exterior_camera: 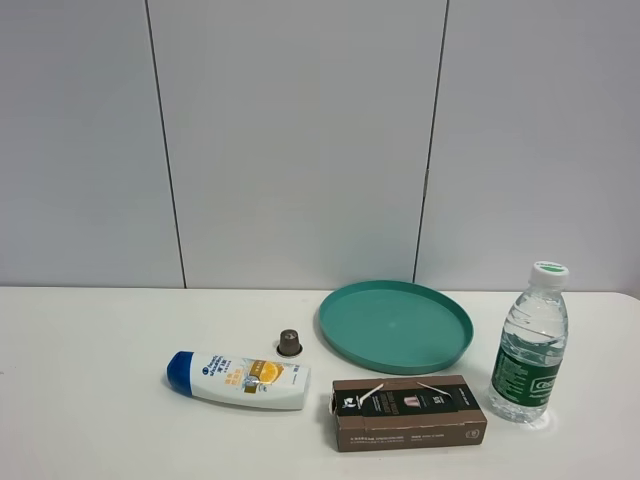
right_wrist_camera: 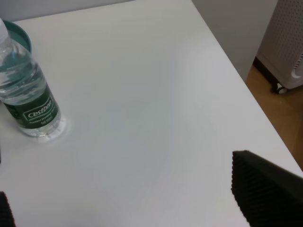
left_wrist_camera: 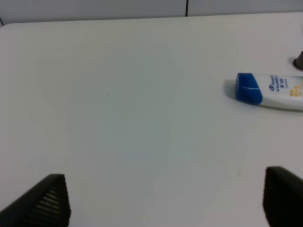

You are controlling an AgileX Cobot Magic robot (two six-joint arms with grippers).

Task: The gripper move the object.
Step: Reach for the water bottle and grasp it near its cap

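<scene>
Exterior high view, stock of items: bottle [exterior_camera: 530, 345], clear, white cap, green label, upright on the table [exterior_camera: 90, 380], just beside the teal plate [exterior_camera: 395, 325]. Box [exterior_camera: 408, 412] lies near its base. Shampoo [exterior_camera: 240, 380] lies flat. Small brown capsule [exterior_camera: 289, 343] stands between shampoo and plate. No arm shows in this view.

Right wrist view:
- Right gripper [right_wrist_camera: 135, 203]: jaws spread wide, nothing between them. One finger [right_wrist_camera: 265, 194] shows plainly; the other only peeks in at the frame edge.
- Bottle [right_wrist_camera: 28, 99]: ahead of the fingertips and well apart from them, off the centre line, toward the finger that barely shows. Not touched.

Left wrist view:
- Left gripper [left_wrist_camera: 163, 203]: jaws wide, empty, bare table between the fingers [left_wrist_camera: 42, 203].
- Shampoo [left_wrist_camera: 270, 91]: ahead, to one side. Bottle not in sight.

Step in hand, by judgement: approach not yet begun; the bottle is ungrasped and nothing is done. The right gripper is the likelier one for the job, since only it faces the bottle.

Next move calls for:
- swinging the fingers toward the bottle until it sits between them;
- closing on the labelled body, low enough not to tip it;
- keeping clear of the plate rim beside it.
</scene>
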